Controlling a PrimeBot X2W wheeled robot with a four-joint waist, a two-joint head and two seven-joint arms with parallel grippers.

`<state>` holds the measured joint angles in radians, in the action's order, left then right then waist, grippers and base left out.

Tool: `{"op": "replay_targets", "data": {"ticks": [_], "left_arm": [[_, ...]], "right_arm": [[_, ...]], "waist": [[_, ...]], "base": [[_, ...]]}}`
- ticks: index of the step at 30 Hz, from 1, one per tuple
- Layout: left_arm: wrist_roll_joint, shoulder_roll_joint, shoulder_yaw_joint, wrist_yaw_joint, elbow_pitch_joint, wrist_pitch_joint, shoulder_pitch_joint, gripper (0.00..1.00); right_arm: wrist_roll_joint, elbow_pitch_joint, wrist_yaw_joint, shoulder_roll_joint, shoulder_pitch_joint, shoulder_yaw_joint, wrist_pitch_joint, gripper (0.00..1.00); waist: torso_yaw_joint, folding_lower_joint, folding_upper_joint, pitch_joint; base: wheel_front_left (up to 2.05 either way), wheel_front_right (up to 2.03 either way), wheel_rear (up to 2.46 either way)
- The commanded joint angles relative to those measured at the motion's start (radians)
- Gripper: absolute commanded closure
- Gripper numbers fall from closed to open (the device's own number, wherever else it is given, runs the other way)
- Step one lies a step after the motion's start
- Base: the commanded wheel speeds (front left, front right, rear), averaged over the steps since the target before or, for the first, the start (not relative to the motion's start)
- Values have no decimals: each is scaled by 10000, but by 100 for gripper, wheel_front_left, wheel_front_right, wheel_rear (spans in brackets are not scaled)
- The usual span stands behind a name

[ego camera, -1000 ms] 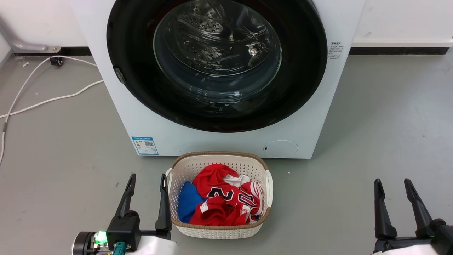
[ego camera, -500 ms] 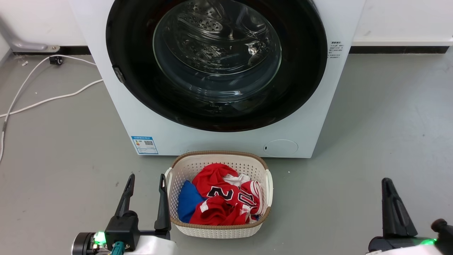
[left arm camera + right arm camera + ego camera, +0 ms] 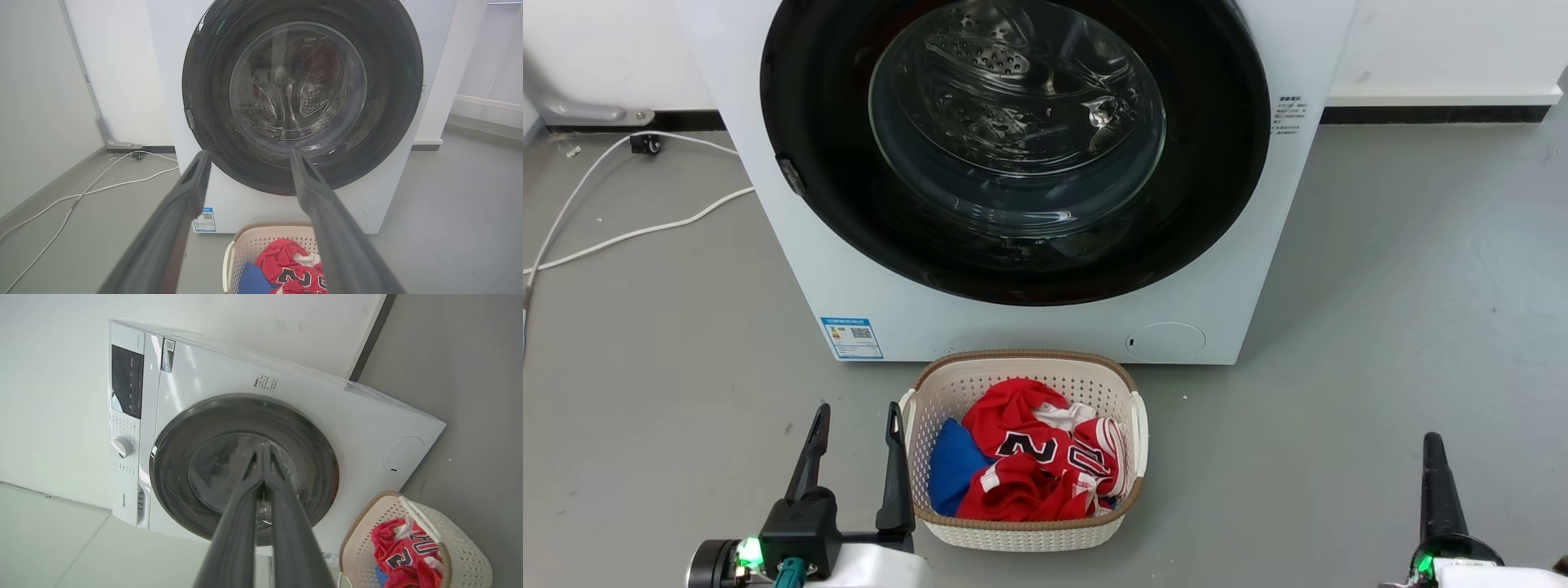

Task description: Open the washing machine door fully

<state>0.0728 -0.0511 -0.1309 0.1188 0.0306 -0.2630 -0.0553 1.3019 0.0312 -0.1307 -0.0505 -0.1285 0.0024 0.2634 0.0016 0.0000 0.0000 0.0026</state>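
Observation:
The white washing machine (image 3: pixel 1013 335) stands straight ahead, and its washing machine door (image 3: pixel 1209 163), a glossy black disc with a clear glass bowl, lies flush against the front. A small latch (image 3: pixel 791 174) sits on the door's left edge. My left gripper (image 3: pixel 856 410) hangs low at the lower left, open and empty, well short of the machine. In the left wrist view, the left gripper (image 3: pixel 249 152) points at the door (image 3: pixel 204 81). My right gripper (image 3: pixel 1434 445) is at the lower right, turned edge-on. The right wrist view shows the right gripper (image 3: pixel 261 447) shut on nothing, far from the door (image 3: pixel 175 457).
A white woven basket (image 3: pixel 1021 535) with red and blue clothes sits on the grey floor right in front of the machine, between my arms. White cables (image 3: pixel 621 233) trail over the floor at the left. Bare floor lies to the right of the machine.
The right gripper's fingers have come together and the wrist has rolled, so one finger edge now shows, lower in the head view. The left gripper has held still. The door has not moved.

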Motion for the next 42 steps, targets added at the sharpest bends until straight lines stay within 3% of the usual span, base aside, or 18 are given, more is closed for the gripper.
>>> {"op": "replay_targets", "data": {"ticks": [1, 7, 14, 22, 35, 42], "left_arm": [[22, 8, 2, 58, -10, -28, -68, 0], [82, 5, 12, 137, -36, -26, -96, 0], [67, 7, 6, 185, -61, -28, -76, 0], [-35, 7, 37, 214, -77, -28, -82, 0], [-58, 7, -60, 293, -65, -26, -72, 0], [-31, 7, -65, 316, -126, -26, 43, 0]], "right_arm": [[512, -44, -1, 5, 104, 54, 21, 100], [3210, -414, -1, -16, 51, 921, -186, 100], [4916, -1024, -2, -2, -198, 368, -1708, 100], [4250, -995, -2, 2, -308, -196, -2376, 100], [3977, -838, -2, 2, -308, 1, -2381, 100], [3916, -729, -2, 1, 177, -562, -2409, 100]], "waist": [[-14, 0, 0, 3], [-36, 0, 0, 16], [-11, 0, 0, 30], [-2, 0, 0, 29], [42, 0, 0, 26], [62, 0, 0, 130]], "base": [[0, 0, 0], [0, 0, 0], [0, 0, 0], [0, 0, 0], [0, 0, 0], [0, 0, 0]]}}
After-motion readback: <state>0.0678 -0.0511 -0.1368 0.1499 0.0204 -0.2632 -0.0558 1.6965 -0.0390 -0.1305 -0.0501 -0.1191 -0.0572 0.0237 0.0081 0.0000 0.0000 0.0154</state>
